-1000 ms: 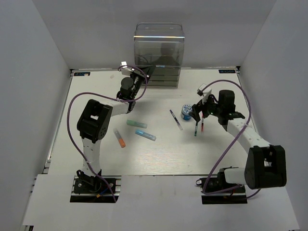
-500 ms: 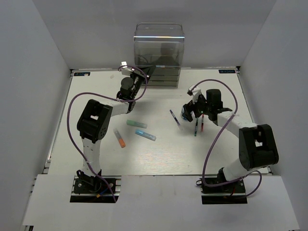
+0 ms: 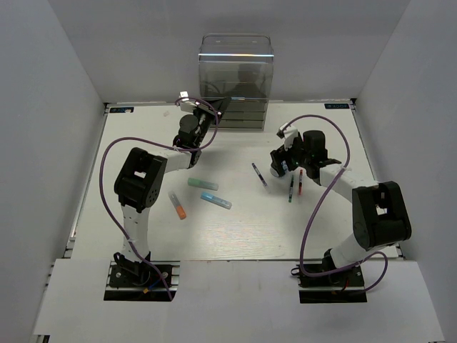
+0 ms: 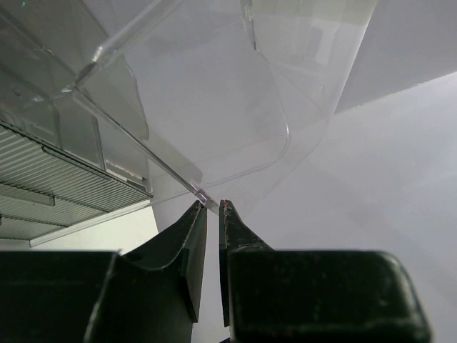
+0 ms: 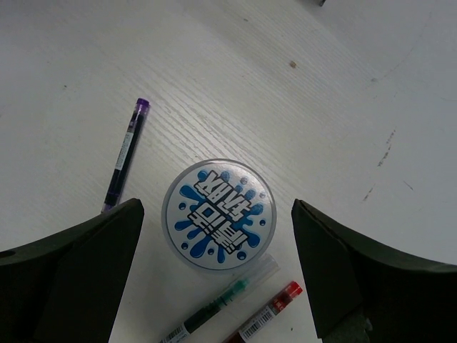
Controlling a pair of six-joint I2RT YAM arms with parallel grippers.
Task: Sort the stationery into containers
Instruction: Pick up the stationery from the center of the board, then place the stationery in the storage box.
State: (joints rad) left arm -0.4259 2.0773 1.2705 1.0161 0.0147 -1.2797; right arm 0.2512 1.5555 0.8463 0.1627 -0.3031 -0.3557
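The clear acrylic organiser (image 3: pixel 235 78) stands at the table's back, grey drawers below. My left gripper (image 3: pixel 216 107) is at its lower left front; in the left wrist view its jaws (image 4: pixel 212 204) are nearly closed on the corner of a clear lid panel (image 4: pixel 214 107). My right gripper (image 3: pixel 280 164) is open and hangs over the blue-and-white roll (image 5: pixel 218 214), one finger on each side and neither touching it (image 5: pixel 216 206). A purple pen (image 5: pixel 127 153) lies to the roll's left. A green pen (image 5: pixel 214 311) and a red pen (image 5: pixel 268 314) lie below it.
A teal marker (image 3: pixel 202 184), a light-blue marker (image 3: pixel 216 200) and an orange-capped marker (image 3: pixel 177 204) lie left of centre. The purple pen (image 3: pixel 260 175), green pen (image 3: pixel 291 189) and red pen (image 3: pixel 300 182) lie by the right gripper. Grey walls enclose the table.
My right gripper has come down over the roll. The left arm has not moved.
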